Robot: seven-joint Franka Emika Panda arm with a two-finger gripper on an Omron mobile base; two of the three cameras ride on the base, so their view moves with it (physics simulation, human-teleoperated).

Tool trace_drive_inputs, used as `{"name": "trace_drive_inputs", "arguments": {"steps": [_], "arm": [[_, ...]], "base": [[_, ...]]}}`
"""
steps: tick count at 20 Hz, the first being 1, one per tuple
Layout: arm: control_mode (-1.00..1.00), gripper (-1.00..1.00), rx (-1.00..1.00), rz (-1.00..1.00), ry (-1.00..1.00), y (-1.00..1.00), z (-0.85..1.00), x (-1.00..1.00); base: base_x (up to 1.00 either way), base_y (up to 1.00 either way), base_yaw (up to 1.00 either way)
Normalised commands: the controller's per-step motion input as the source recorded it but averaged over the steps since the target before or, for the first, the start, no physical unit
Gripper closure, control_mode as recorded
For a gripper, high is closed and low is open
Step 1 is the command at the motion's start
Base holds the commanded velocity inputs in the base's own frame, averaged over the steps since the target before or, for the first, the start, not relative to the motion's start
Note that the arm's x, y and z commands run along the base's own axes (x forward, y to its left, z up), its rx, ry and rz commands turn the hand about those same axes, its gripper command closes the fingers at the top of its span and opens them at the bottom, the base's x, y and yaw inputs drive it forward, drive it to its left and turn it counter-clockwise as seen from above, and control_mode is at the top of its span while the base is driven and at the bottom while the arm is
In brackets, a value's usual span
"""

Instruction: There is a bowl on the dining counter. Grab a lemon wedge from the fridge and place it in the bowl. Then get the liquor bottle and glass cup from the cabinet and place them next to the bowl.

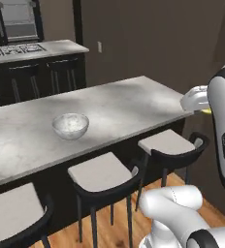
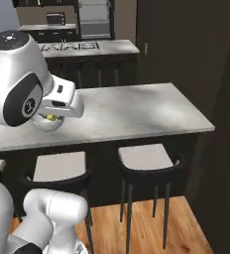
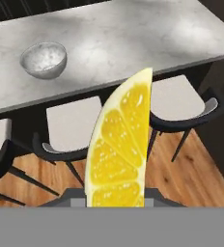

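One lemon wedge (image 3: 118, 147) stands upright in the hand view, rising from the bottom of the picture between the jaws of the end effector (image 3: 115, 200), cut face toward the camera and rind along its left edge. The end effector is closed on the lemon wedge at a narrow opening; its finger tips show on either side of the fruit in the hand view. In the left base view the end effector (image 1: 201, 107) shows at the right edge as a white housing with a sliver of yellow beneath it, held in front of the near side of the dining counter (image 1: 134, 104). The bowl (image 1: 71, 125) rests on the counter near its front edge, well apart from the end effector and to its left in that view. In the hand view the bowl (image 3: 44, 59) lies at upper left, far from the wedge, and it holds nothing that can be seen. In the right base view the white wrist covers most of the bowl (image 2: 46, 122), with a small yellow patch visible under the hand. The arm rises from the base, its upper link standing tall at the right of the left base view, with the hand directed forward and downward over the stools (image 1: 102, 177) and the wooden floor (image 3: 191, 169).
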Motion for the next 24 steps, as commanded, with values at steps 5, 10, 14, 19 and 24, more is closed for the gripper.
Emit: {"name": "trace_drive_inputs", "arguments": {"steps": [5,10,14,19,24], "arm": [[1.0,1.0,0.0,0.0,0.0,0.0,0.0,0.0],[1.0,1.0,0.0,0.0,0.0,0.0,0.0,0.0],[1.0,1.0,0.0,0.0,0.0,0.0,0.0,0.0],[-1.0,1.0,0.0,0.01,0.04,0.01,-0.02,0.35],[-1.0,1.0,-0.03,0.03,0.02,0.36,-0.19,0.8]], "base": [[0.58,-0.3,0.67],[0.83,-0.19,0.57],[0.99,0.0,0.19],[0.59,0.0,0.03],[0.0,0.0,0.0]]}}
